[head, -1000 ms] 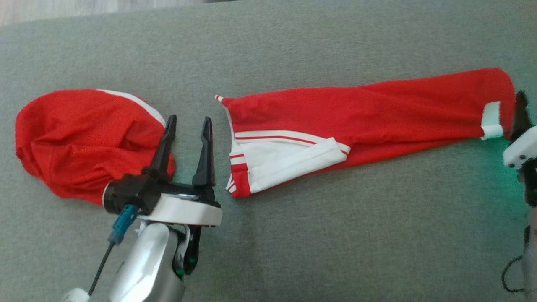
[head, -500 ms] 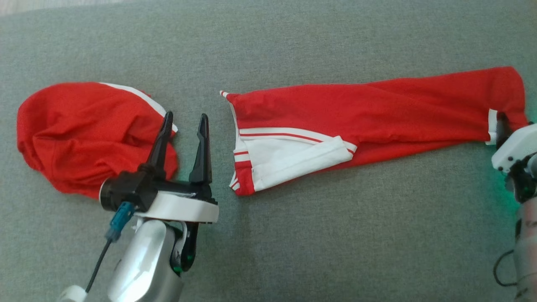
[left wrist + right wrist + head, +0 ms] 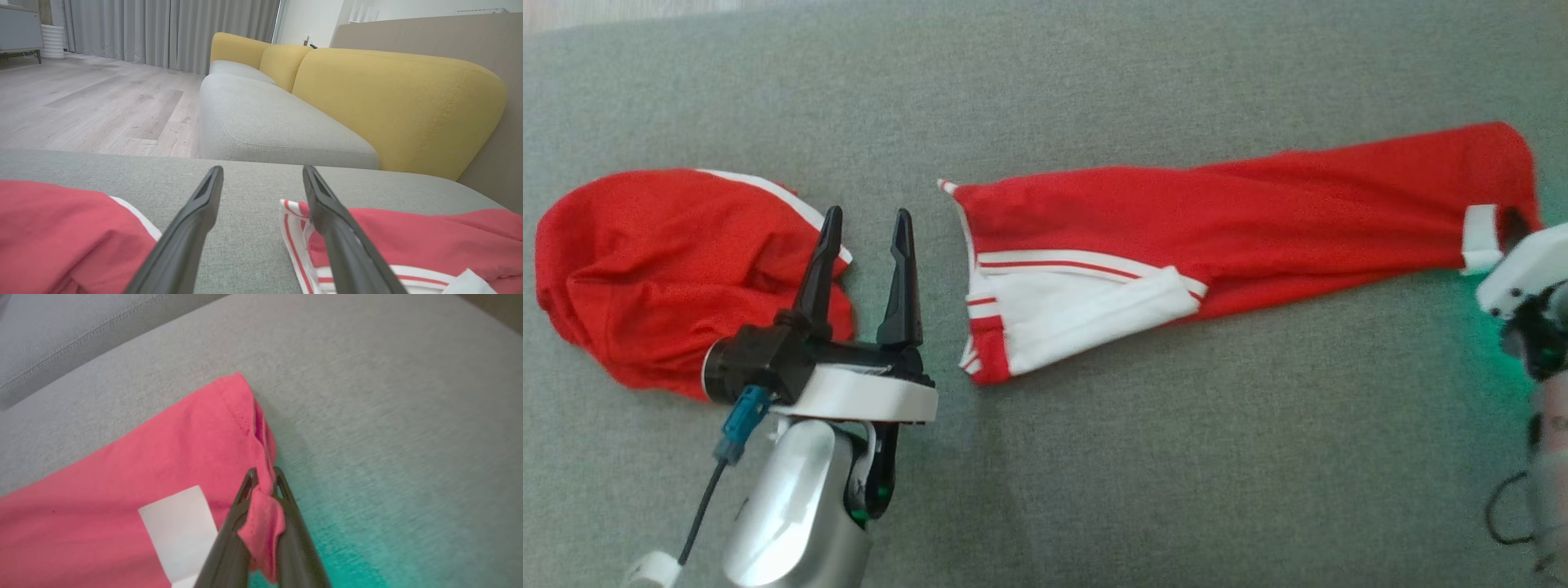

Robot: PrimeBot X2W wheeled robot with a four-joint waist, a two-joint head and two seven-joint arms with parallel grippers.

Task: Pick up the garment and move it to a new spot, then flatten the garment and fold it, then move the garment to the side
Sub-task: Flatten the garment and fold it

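Two tools are seen at the bottom of the head view, one toward each corner. At the lower left, the left tool [image 3: 867, 214] is held with its two long dark fingers spread wide over the grey woven upholstered cushion [image 3: 1094, 457]. At the right edge, the right tool [image 3: 264, 473] is pressed together on a fold of red cloth at one end of the long red garment with white stripes [image 3: 1241, 220]. The pinch is shown plainly in the right wrist view, just beside a white rectangular label [image 3: 179, 526]. The garment is laid stretched across the cushion from the frame's centre to its right edge, and its white-trimmed end is found near the left tool's fingertips. A crumpled red cloth heap with a white band [image 3: 662, 261] is seen at the left, partly hidden by one finger. Farther off, in the left wrist view, a yellow-backed sofa with grey seats [image 3: 392, 106], a pale wooden floor [image 3: 90, 106] and grey curtains [image 3: 163, 28] are shown.
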